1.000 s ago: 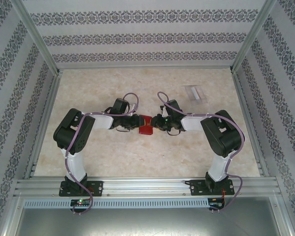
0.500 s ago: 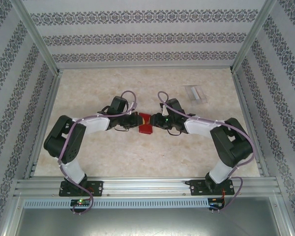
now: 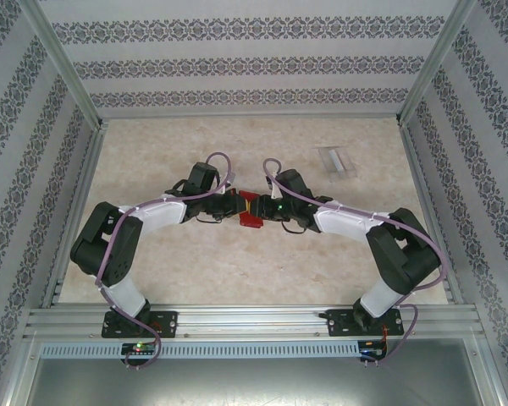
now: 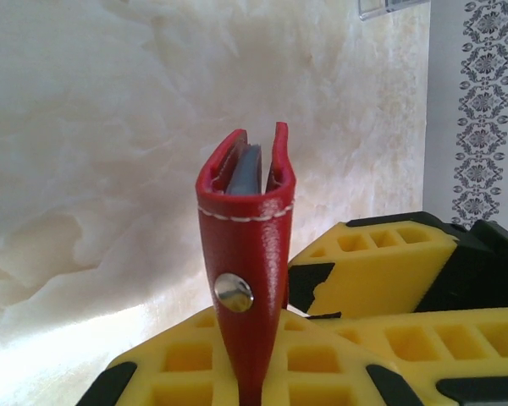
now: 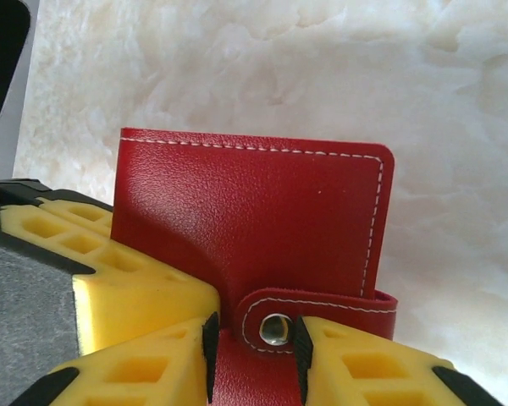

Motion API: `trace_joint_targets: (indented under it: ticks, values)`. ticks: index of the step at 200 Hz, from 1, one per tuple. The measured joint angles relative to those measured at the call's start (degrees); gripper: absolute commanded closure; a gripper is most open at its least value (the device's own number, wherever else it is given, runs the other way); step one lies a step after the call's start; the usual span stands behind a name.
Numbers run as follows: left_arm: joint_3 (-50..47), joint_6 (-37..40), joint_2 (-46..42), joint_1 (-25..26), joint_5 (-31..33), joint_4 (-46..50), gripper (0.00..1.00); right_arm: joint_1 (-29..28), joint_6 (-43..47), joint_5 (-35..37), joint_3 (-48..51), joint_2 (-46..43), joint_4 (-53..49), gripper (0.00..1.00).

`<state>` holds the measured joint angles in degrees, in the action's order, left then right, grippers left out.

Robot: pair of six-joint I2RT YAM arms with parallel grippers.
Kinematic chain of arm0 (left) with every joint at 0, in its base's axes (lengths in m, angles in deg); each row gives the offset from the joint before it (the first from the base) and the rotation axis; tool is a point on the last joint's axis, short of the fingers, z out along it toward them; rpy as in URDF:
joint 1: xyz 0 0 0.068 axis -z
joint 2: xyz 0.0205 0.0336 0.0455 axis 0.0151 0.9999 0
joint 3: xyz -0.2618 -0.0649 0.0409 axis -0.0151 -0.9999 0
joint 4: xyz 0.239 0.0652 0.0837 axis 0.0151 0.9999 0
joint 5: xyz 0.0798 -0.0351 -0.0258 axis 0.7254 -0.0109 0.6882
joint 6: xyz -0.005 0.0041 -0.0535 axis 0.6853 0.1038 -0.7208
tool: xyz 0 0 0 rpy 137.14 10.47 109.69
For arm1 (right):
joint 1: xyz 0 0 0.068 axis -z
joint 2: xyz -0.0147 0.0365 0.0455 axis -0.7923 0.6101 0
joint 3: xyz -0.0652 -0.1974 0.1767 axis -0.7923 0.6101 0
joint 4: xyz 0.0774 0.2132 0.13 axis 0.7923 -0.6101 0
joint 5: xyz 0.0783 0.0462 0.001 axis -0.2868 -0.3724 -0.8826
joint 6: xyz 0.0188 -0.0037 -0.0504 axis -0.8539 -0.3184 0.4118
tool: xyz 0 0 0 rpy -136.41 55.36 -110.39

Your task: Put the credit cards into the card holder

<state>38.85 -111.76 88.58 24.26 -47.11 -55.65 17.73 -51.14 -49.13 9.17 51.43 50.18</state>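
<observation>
- table (image 3: 237,279): marble-look top, both arms reaching to its middle
- left gripper (image 3: 236,206): jaws clamped on the card holder (image 3: 252,215)
- right gripper (image 3: 268,210): jaws part open at its snap strap
- card holder: red, folded, mid-table between both grippers
- plastic box (image 3: 337,161): clear, flat at the far right, well apart

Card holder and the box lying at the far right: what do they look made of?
Card holder: looks like red leather or faux leather, smooth with a slight sheen, pale stitching along the edges, shiny metal snap. Box: likely clear plastic, pale and see-through; too small to tell more.
</observation>
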Motion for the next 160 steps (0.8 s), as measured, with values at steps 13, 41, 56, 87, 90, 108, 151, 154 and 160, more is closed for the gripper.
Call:
trace_joint_targets:
  ticks: [13, 41, 56, 87, 90, 108, 151, 154, 160]
  values:
    - [-0.2, -0.7, 0.0, 0.0, 0.0, -0.3, 1.00, -0.1, 0.3, 0.5, -0.3, 0.3, -0.3, 0.62]
    - [-1.2, -3.4, 0.0, -0.1, -0.2, -3.2, 1.00, -0.2, 1.6, 2.1, -0.9, 0.3, -1.1, 0.63]
    - [-1.6, -4.8, 0.0, -0.1, -1.0, -4.5, 1.00, -0.8, 2.8, 4.3, -1.6, 0.3, -2.7, 0.68]
    - [-1.7, -6.2, -0.1, -0.1, -1.2, -5.1, 1.00, -2.0, 4.2, 8.0, -2.4, 0.3, -4.1, 0.77]
    - [-1.7, -6.2, -0.2, -0.1, -1.2, -5.0, 1.00, -2.2, 4.3, 8.3, -2.5, 0.3, -4.1, 0.78]
    - [-1.7, -6.1, -0.4, -0.1, -1.0, -4.6, 1.00, -2.6, 4.5, 10.4, -2.7, 0.1, -4.7, 0.84]
    - [-1.0, -3.9, -1.4, 0.0, -0.7, -2.5, 1.00, -3.4, 5.9, 13.6, -3.6, -1.5, -7.3, 0.96]
    - [-0.8, -3.7, -1.4, 0.0, -0.7, -2.3, 1.00, -3.4, 6.0, 13.8, -3.6, -1.5, -7.5, 0.97]
    - [-0.5, -3.2, -1.4, 0.0, -0.6, -1.7, 1.00, -3.3, 6.0, 14.4, -3.7, -1.7, -7.8, 0.99]
